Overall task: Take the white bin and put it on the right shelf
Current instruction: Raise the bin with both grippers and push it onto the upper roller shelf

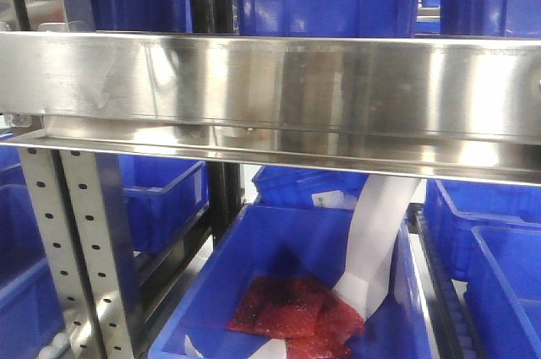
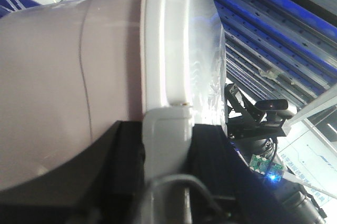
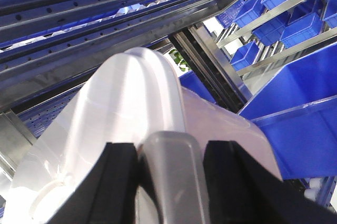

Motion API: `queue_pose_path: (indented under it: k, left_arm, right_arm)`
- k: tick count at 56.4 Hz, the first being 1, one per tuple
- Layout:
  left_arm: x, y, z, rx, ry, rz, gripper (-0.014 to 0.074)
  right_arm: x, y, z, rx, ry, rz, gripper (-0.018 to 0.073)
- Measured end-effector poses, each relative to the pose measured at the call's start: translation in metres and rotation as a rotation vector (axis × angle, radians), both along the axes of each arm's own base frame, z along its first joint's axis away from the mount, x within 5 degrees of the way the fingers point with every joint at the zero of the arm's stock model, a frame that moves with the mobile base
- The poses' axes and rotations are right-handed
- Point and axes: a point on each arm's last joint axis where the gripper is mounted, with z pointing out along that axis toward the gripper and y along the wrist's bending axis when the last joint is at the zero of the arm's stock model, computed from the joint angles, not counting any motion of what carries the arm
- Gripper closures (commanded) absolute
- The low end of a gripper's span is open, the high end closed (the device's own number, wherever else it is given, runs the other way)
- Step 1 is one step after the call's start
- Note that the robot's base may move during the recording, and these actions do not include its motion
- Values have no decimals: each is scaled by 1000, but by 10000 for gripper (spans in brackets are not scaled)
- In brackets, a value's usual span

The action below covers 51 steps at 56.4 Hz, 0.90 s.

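White bin [image 2: 63,76] held up betw. both arms, not yet on right shelf [image 1: 270,89]
L gripper [image 2: 167,147] clamped on grey end latch [image 2: 166,124]; R gripper [image 3: 172,153] clamped on matching latch [image 3: 171,182] at opp. end. Grip at each end prob. keeps big tote level, lid [image 2: 176,39] seated. Bin off the rack, outside front cam, which shows only shelf's shiny rail w/ blue crates [image 1: 279,266] behind + below. Next, I'd judge: clear rail, set down
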Motion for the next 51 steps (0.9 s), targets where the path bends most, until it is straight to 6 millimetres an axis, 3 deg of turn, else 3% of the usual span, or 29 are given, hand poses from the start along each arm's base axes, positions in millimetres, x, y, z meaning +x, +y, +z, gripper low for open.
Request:
queue_pose_path:
  k: [14, 22, 41, 46, 51]
  left_arm:
    - [0, 0, -1, 14, -1, 0, 715]
    - [1, -1, -9, 108, 0, 16, 715]
    - [18, 0, -33, 226, 40, 59, 703]
    - [26, -2, -43, 240, 65, 57, 651]
    - [34, -4, -54, 254, 90, 53, 525]
  right_arm:
    - [0, 0, 0, 0, -1, 4, 501]
    - [8, 1, -7, 2, 22, 27, 501]
    - [51, -2, -67, 25, 204, 95, 501]
    - [62, -3, -82, 25, 247, 110, 496]
    - [70, -5, -93, 21, 280, 112, 422]
